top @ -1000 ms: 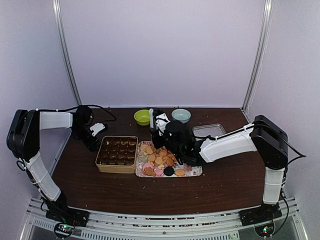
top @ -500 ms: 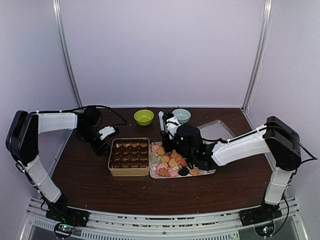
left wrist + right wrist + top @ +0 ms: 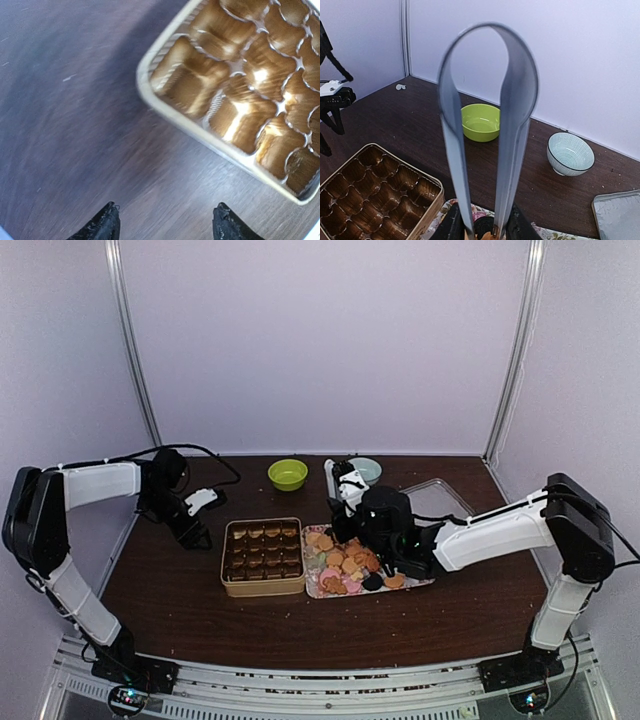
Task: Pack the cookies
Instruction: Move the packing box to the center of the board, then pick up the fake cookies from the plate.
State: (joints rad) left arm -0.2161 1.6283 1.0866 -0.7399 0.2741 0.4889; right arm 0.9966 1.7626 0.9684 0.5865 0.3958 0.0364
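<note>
The dark table is stretching out under both pincers. The tan tin of paper cups is sitting just ahead of the left pincer, which is hanging released over bare wood. The cookies (mostly orange, some pink) are lying on a flowered tray beneath the right pincer, which is grasping grey tongs.

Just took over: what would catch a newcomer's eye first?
A colourful heap of cookies on the flowered tray at centre, under the right arm. To its left, the tan tin of brown paper cups, apparently empty. In the right wrist view, looped metal tongs rise from the jaws.
</note>
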